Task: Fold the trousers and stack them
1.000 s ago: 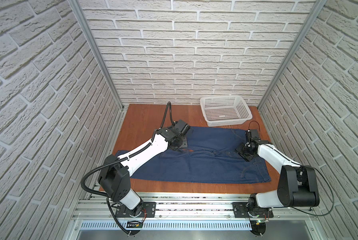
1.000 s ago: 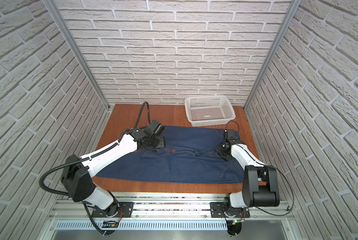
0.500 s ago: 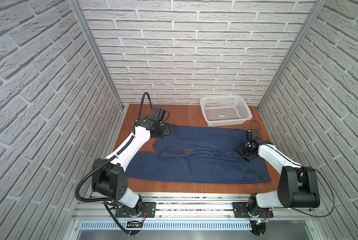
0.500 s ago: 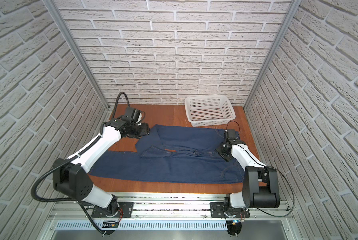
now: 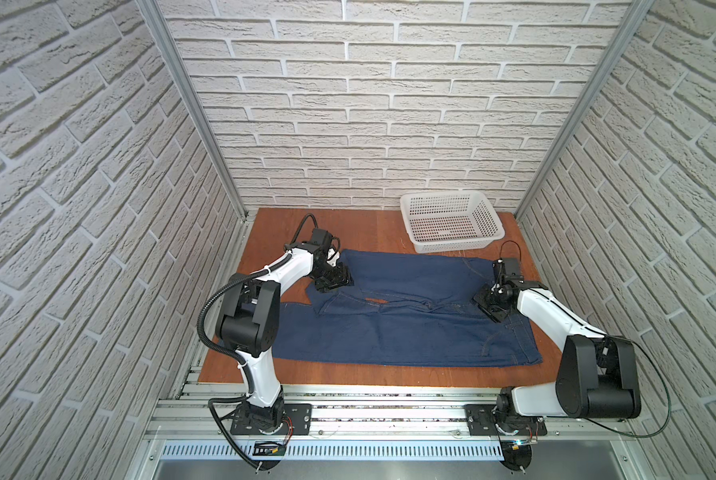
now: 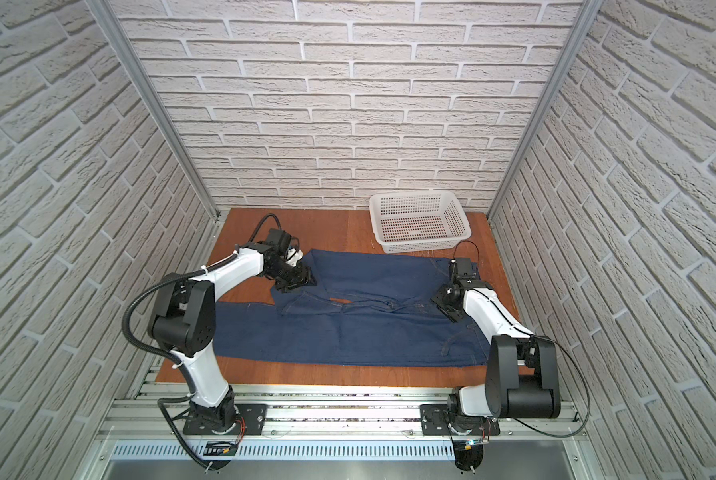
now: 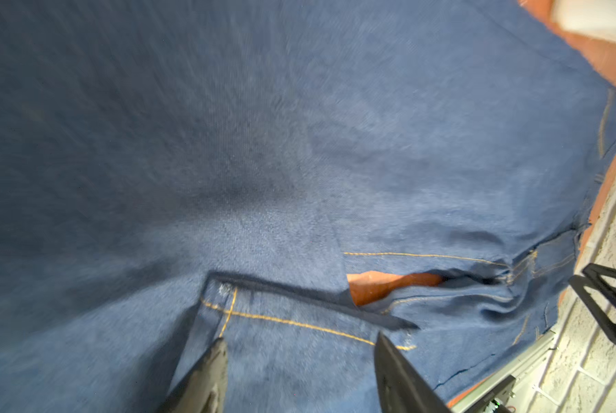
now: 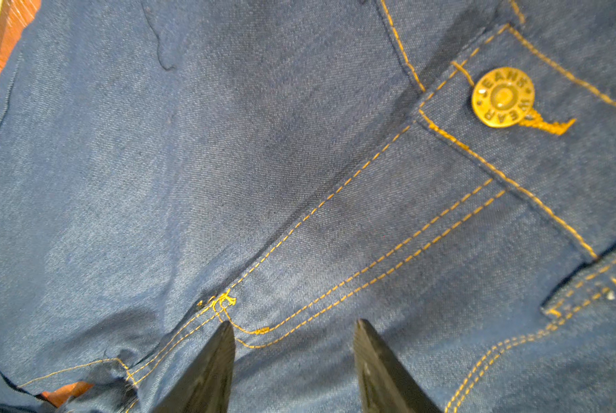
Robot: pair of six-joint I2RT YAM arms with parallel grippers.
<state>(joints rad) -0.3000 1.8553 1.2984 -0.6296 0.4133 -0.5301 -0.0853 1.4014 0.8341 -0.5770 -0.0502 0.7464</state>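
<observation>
The trousers (image 5: 410,328) (image 6: 348,332) are dark blue jeans lying flat across the table, waist to the right and legs to the left. The far leg's end is turned over, showing its stitched hem (image 7: 299,321). My left gripper (image 5: 333,284) (image 6: 296,282) (image 7: 301,343) hovers open just over that hem, with nothing between its fingers. My right gripper (image 5: 491,305) (image 6: 447,305) (image 8: 294,323) is open too, its tips down on the fly stitching below the brass button (image 8: 503,97). A small gap between the legs shows bare table (image 5: 375,300).
A white plastic basket (image 5: 451,249) (image 6: 422,247) stands at the back right, just behind the waistband. The brown table (image 5: 289,232) shows bare wood at the back left and along the front edge. Brick-patterned walls close in three sides.
My left gripper swung from the middle of the far leg toward the back left, then came back forward. The far leg's end now lies turned over. My right gripper stayed put.
</observation>
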